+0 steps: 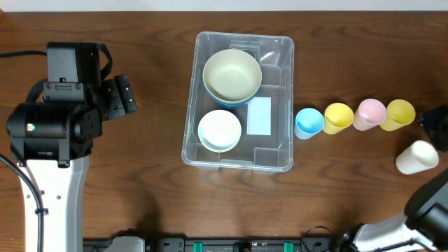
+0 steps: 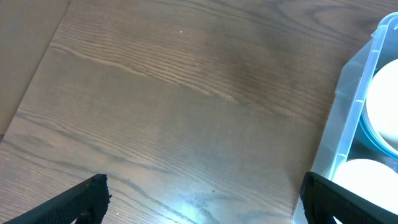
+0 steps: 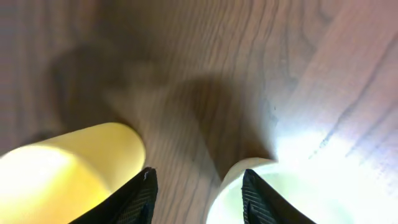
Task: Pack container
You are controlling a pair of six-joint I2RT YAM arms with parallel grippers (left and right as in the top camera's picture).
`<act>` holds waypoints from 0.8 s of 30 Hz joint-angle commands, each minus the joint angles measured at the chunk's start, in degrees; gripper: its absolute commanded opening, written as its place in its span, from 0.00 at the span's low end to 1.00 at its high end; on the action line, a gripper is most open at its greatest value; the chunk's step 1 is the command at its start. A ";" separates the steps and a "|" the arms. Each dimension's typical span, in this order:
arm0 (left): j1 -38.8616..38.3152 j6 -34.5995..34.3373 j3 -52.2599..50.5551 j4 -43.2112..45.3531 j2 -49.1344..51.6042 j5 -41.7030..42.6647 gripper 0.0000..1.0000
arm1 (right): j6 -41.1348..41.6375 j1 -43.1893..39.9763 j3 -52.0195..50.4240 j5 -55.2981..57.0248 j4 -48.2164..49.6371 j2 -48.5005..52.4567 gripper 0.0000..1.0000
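A clear plastic container [image 1: 283,66] stands mid-table. It holds a cream bowl [image 1: 232,75] nested in a blue one, a white bowl [image 1: 219,129] and a white card [image 1: 259,115]. To its right stand a blue cup [image 1: 309,123], a yellow cup [image 1: 338,117], a pink cup [image 1: 370,113] and a second yellow cup [image 1: 399,114] in a row. A white cup [image 1: 417,157] sits nearer the front. My right gripper [image 3: 198,186] is open, low over the wood between the yellow cup [image 3: 62,180] and the white cup [image 3: 311,193], holding nothing. My left gripper [image 2: 205,199] is open and empty, left of the container wall [image 2: 348,118].
The left arm's body [image 1: 52,126] takes up the table's left side. The right arm's base [image 1: 427,210] is at the front right corner. Bare wood [image 1: 154,175] lies between the left arm and the container.
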 commanded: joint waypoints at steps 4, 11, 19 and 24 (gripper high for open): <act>0.17 -0.94 0.46 -0.13 0.02 -0.09 0.98 | -0.17 0.35 0.52 0.63 -1.60 -4.31 0.46; 0.17 -0.94 0.46 -0.13 0.02 -0.09 0.98 | -0.22 0.42 -0.48 -0.31 -4.87 -4.33 0.49; 0.20 -0.94 0.46 -0.13 0.02 -0.09 0.98 | -6.64 -0.68 -0.57 -6.29 -5.27 -4.37 0.57; 0.20 -0.94 0.46 -0.13 0.02 -0.09 0.98 | -8.74 -0.46 -1.92 -6.86 -6.56 -4.37 0.59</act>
